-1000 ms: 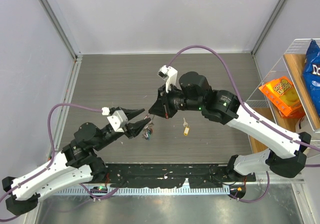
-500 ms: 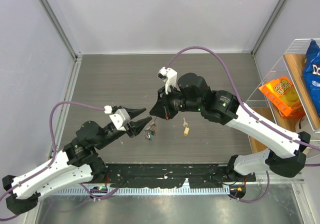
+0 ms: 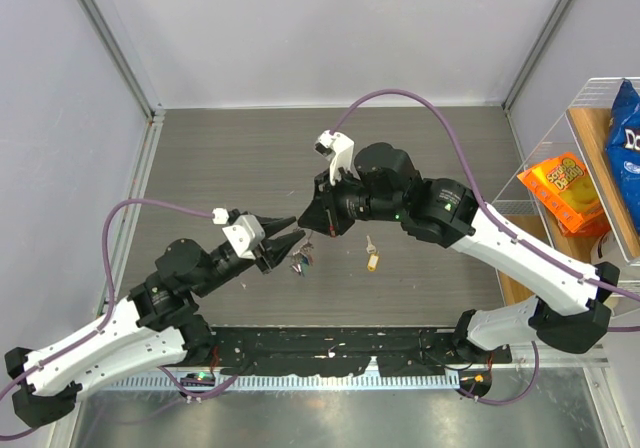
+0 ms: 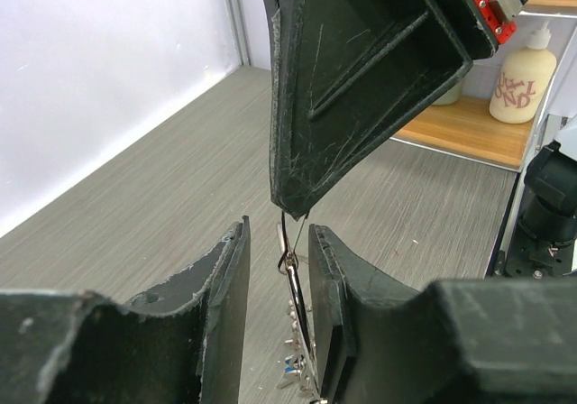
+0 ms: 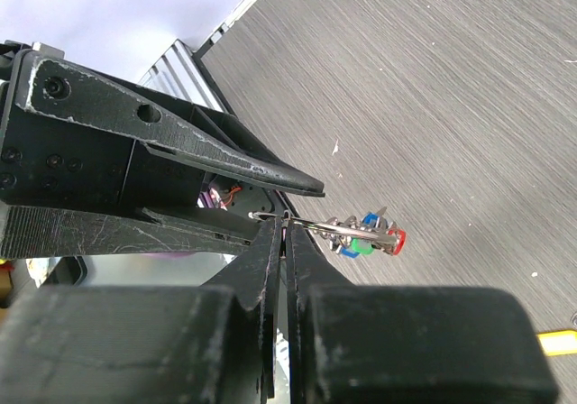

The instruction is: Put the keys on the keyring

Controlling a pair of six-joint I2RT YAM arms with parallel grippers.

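Note:
The keyring (image 4: 296,282) hangs edge-on from my right gripper (image 4: 294,207), which is shut on its top. In the right wrist view the right gripper (image 5: 284,220) pinches the ring (image 5: 311,225), and several keys (image 5: 368,238) with red, green and blue heads hang on it. My left gripper (image 4: 278,233) is open, its jaws on either side of the ring, which lies close to the right-hand finger (image 4: 326,269). From above, both grippers (image 3: 292,232) (image 3: 308,225) meet over the key bunch (image 3: 300,261). A yellow-headed key (image 3: 372,259) lies apart on the table.
A wire shelf rack (image 3: 600,98) stands at the right with an orange snack bag (image 3: 563,190) and a blue bag (image 3: 624,128). A cream lotion bottle (image 4: 523,78) sits on a wooden shelf. Grey walls close the back and left.
My left gripper has barely moved, but its open jaws are closing on the hanging ring. The right gripper and the key bunch have hardly moved.

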